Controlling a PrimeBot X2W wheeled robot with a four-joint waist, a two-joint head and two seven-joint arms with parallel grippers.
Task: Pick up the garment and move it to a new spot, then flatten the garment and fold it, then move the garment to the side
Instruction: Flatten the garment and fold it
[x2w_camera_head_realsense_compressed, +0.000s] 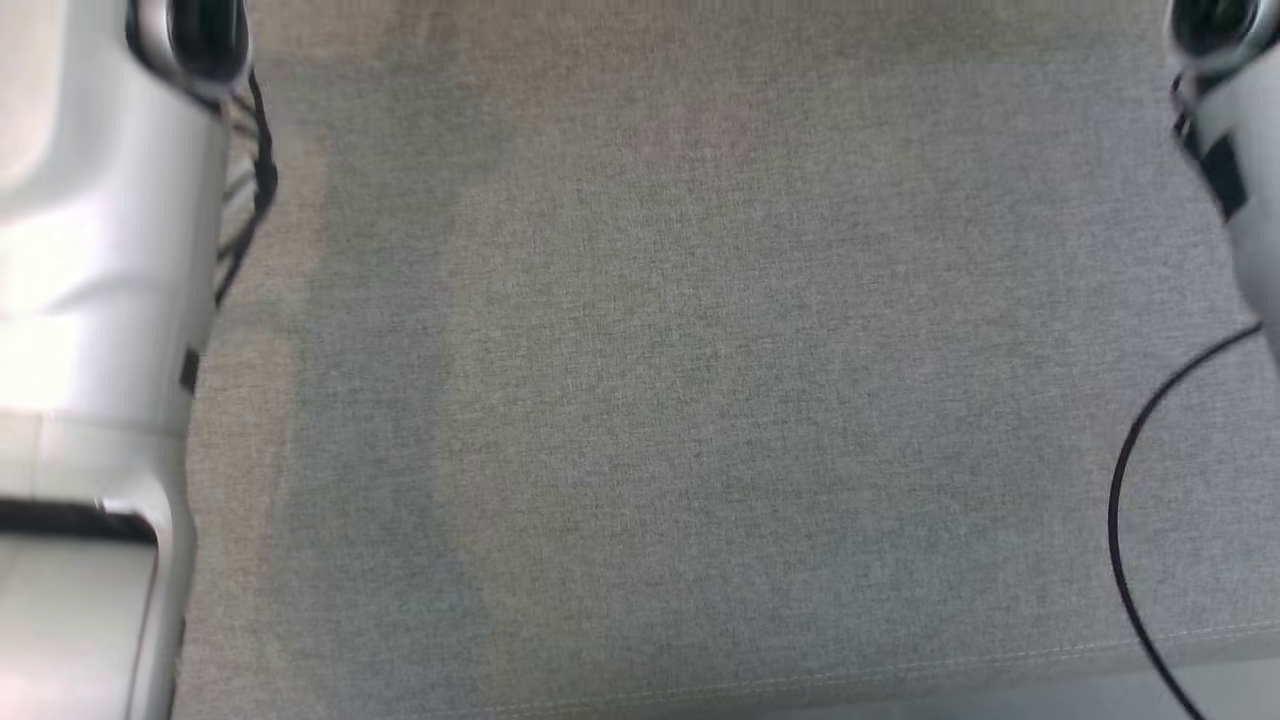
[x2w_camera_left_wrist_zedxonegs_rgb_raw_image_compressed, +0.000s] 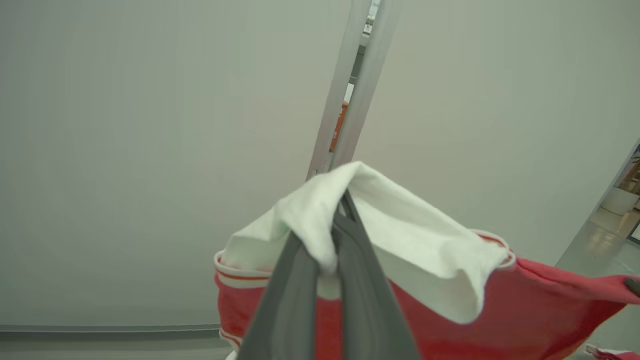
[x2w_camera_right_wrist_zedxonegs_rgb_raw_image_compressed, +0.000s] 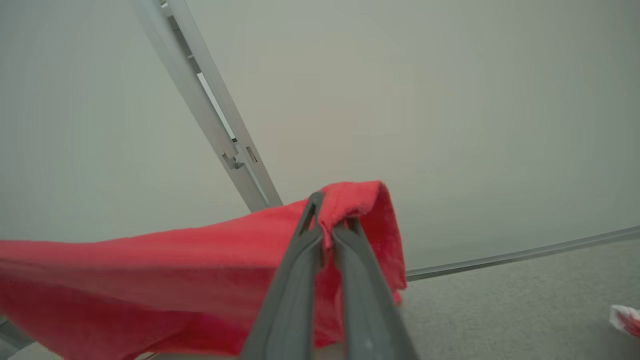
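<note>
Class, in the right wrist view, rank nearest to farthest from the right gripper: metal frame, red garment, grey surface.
1. Red garment, pinched in the right gripper.
2. Grey surface, lower right.
3. Metal frame, upper left, on the far wall.

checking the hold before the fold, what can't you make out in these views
- Left wrist view: garment lower part cut by the bottom edge; left gripper fingertip wrapped in white cloth.
- Right wrist view: garment runs off the left edge; right gripper covers the pinched fold.
- Head view: forearms leave the top edge, so the cloth's height over the grey surface is unknown.
</note>
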